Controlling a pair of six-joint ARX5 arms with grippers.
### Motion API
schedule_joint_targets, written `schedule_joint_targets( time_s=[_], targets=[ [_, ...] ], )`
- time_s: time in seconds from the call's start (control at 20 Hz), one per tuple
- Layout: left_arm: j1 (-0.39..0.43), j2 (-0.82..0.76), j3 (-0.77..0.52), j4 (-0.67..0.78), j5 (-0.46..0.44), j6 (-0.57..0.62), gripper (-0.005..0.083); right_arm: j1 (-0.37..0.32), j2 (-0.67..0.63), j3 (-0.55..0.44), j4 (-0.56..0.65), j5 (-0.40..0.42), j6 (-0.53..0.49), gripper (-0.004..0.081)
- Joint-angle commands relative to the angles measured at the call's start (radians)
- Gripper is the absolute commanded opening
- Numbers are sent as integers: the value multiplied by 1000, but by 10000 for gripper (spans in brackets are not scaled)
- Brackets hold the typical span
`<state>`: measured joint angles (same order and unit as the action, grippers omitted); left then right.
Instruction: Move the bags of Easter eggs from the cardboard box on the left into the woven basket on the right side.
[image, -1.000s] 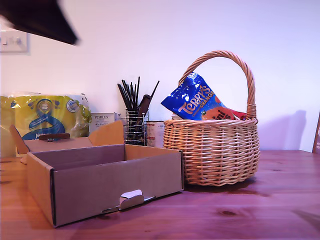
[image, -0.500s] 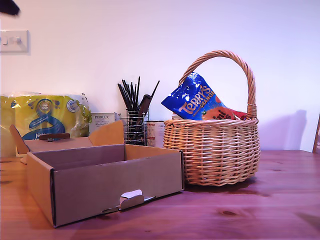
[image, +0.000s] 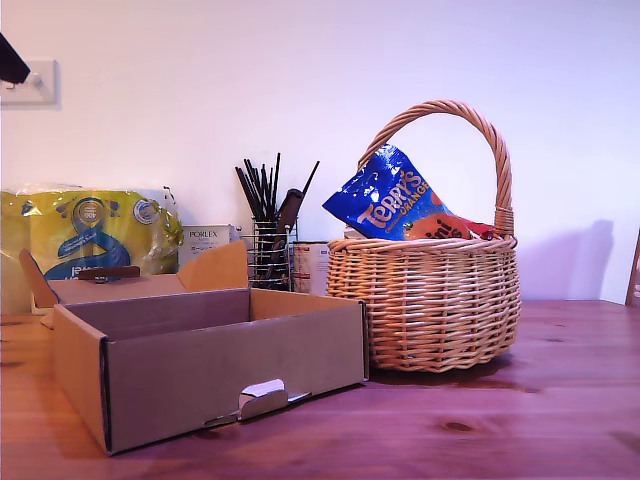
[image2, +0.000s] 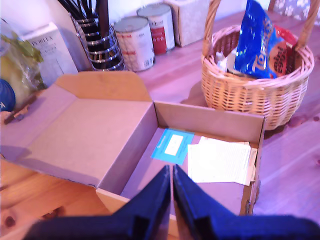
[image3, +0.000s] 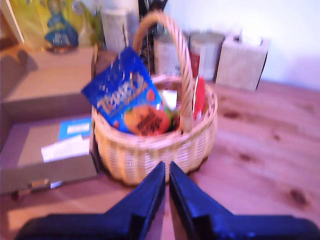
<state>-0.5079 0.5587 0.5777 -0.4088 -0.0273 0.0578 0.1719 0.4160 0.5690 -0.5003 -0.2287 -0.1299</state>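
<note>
The round tan woven basket (image: 432, 300) hides the lower part of the shiny blue Terry's pouch (image: 385, 195); the second wrist view is blurred throughout.

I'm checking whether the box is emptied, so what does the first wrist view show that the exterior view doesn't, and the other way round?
Only the first wrist view shows the cardboard box floor: a blue card and a white paper sheet, no bags, plus two tins and my first gripper, fingers together. Only the exterior view shows the box's front tab and the basket's whole handle. Both show the woven basket holding the blue Terry's bag.
</note>
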Motion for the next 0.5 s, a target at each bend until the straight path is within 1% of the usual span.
schedule_joint_targets(
  time_s=[0.0, 0.2, 0.45],
  targets=[
    [2, 1, -11, 5, 0, -5, -19, 5, -6, 13, -19, -4, -1, -12],
    [2, 6, -11, 1, 0, -5, -19, 5, -6, 13, -69, -4, -1, -12],
    [2, 8, -11, -13, 0, -5, -19, 5, -6, 13, -100, -4, -1, -12]
  ],
)
